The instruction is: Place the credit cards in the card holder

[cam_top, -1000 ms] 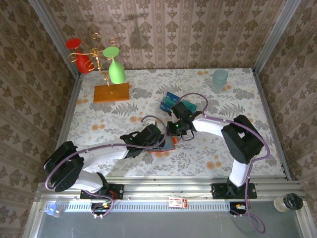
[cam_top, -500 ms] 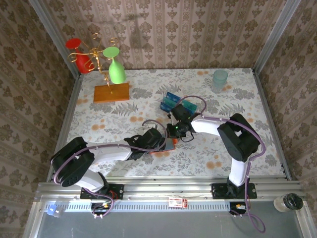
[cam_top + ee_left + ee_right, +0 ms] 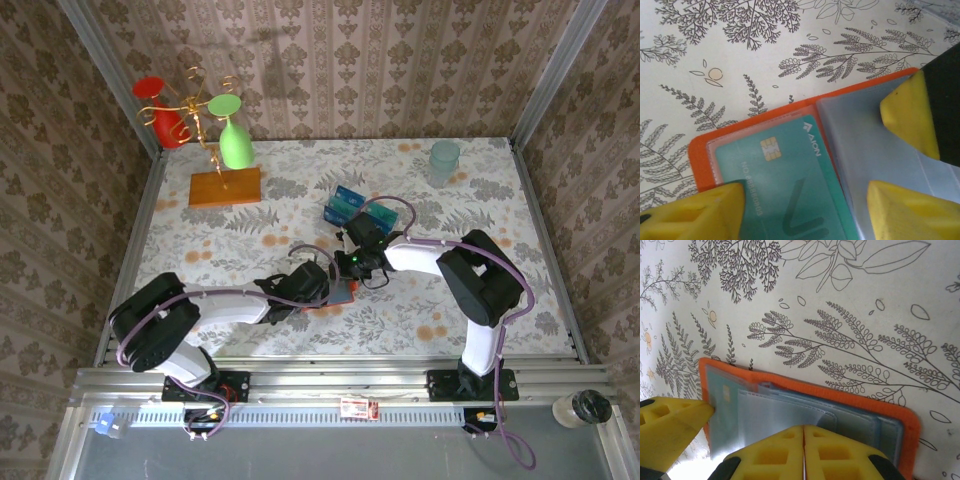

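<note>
As it lies open, the card holder point(image 3: 699, 160) shows a teal card point(image 3: 785, 185).

Gold rack point(image 3: 203, 125) on wooden slab point(image 3: 225, 188) holds red glass point(image 3: 168, 125) (and green glass point(image 3: 236, 145)); pale cup point(image 3: 444, 158) well apart.

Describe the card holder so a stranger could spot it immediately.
On the floral table, look near the middle of the front edge. The card holder lies open there: flat, orange-red rimmed, grey-blue pockets, a teal card in one, unlike the blue cards behind it.
</note>
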Robot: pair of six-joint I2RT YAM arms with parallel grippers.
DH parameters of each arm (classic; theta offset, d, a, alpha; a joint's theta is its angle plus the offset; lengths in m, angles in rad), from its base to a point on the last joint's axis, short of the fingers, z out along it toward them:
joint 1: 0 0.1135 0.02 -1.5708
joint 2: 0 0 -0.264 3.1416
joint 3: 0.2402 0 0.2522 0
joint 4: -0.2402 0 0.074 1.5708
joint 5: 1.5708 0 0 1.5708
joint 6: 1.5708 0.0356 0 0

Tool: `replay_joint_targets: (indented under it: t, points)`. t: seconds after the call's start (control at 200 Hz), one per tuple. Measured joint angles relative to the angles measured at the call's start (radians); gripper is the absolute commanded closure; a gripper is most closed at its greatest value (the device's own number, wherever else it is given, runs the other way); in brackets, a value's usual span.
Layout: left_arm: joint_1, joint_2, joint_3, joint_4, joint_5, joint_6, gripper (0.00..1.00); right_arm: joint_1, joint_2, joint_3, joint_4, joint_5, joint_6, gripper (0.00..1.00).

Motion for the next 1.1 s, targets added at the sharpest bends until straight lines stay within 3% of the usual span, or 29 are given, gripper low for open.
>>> replay_joint_targets:
  t: [0.3,0.85,1.1]
  points:
    - [0.000,0.015,-0.001,0.030,-0.010,0.003,0.43,-0.009,-0.053,-0.013,-0.001,-0.010,0.018,0.62]
    - [0.000,0.016,-0.008,0.047,-0.010,0.004,0.43,-0.018,-0.091,-0.098,0.087,-0.018,0.101,0.55]
    - [0.000,0.016,-0.008,0.047,-0.010,0.003,0.43,-0.018,-0.082,-0.111,0.157,-0.077,0.154,0.55]
